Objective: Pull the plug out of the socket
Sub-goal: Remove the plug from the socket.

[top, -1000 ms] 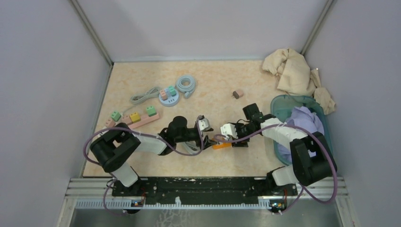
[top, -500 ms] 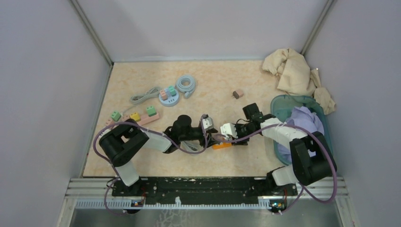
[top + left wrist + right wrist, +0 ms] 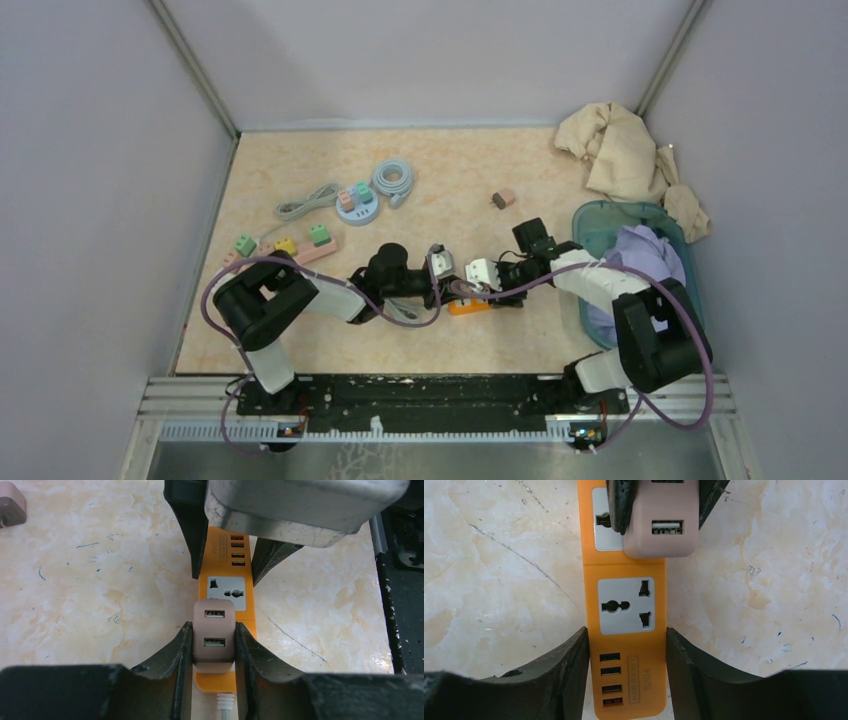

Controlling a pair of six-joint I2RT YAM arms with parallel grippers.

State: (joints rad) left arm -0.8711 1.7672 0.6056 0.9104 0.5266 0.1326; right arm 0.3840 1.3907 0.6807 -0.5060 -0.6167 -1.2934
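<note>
1. a pink-beige rectangular usb charger plug (image 3: 214, 636) is seen seated on an orange plastic power strip (image 3: 625, 645), in the socket nearest the white cable (image 3: 225, 702).
2. the left gripper (image 3: 213, 627) is clamped on the plug, with one black finger pressed to each side.
3. the right gripper (image 3: 626, 635) is clamped on the strip's usb-port end, its fingers set against both long edges.
4. the strip is laid flat on the marbled beige tabletop (image 3: 100, 580), between the two arms.

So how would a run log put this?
left gripper: shut on pink plug | right gripper: shut on orange power strip | pink plug: plugged in
</note>
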